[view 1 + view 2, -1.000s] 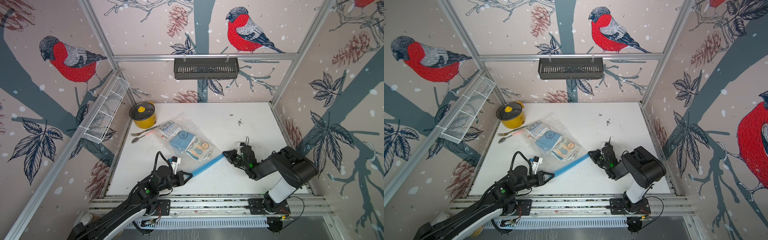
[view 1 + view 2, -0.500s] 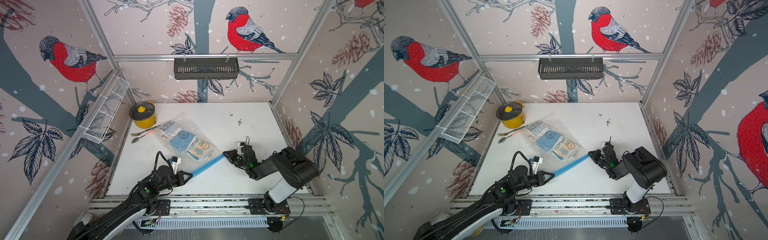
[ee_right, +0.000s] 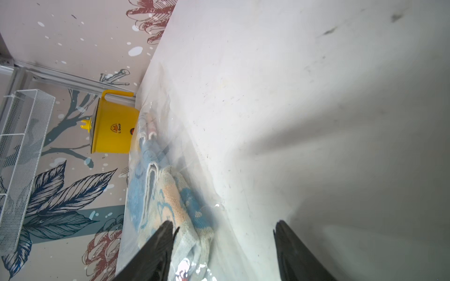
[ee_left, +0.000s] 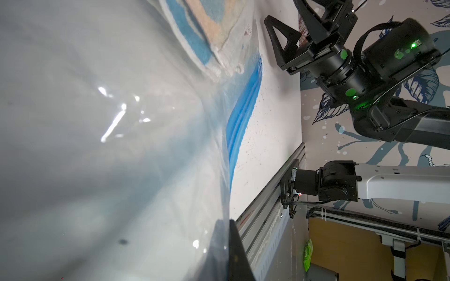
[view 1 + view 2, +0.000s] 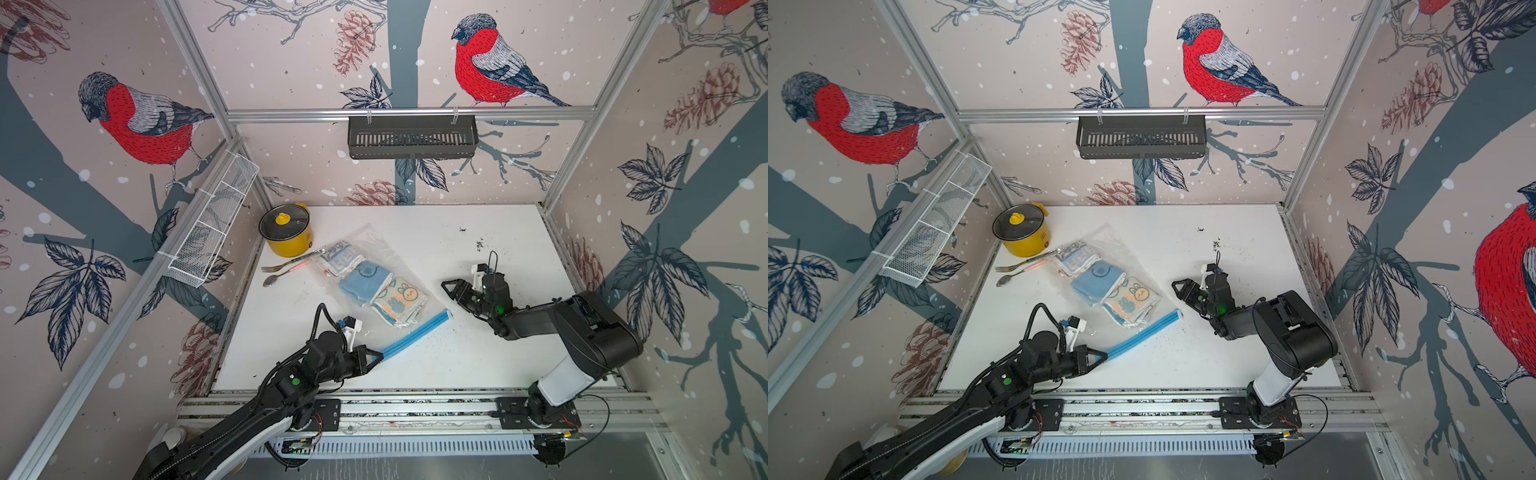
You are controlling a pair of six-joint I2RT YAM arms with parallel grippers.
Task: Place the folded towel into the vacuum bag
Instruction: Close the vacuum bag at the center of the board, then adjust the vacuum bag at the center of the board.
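Released since the earlier frame: one end of the zip strip [image 5: 415, 332], dropped by the right gripper [image 5: 451, 291], now drawn back, jaws wide and empty. Other end is kept pinched by the left gripper [image 5: 380, 356]. The folded towel [image 5: 399, 301] is seen inside the vacuum bag [image 5: 370, 245], just behind the mouth. Strip's long axis is laid claw to claw; free end is nearest the right arm.

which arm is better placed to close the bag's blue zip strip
Probably the right. The right gripper is open and empty, just beside one end of the zip strip, free to pinch it. The left gripper is shut on the strip's other end, so it is better kept as the anchor.
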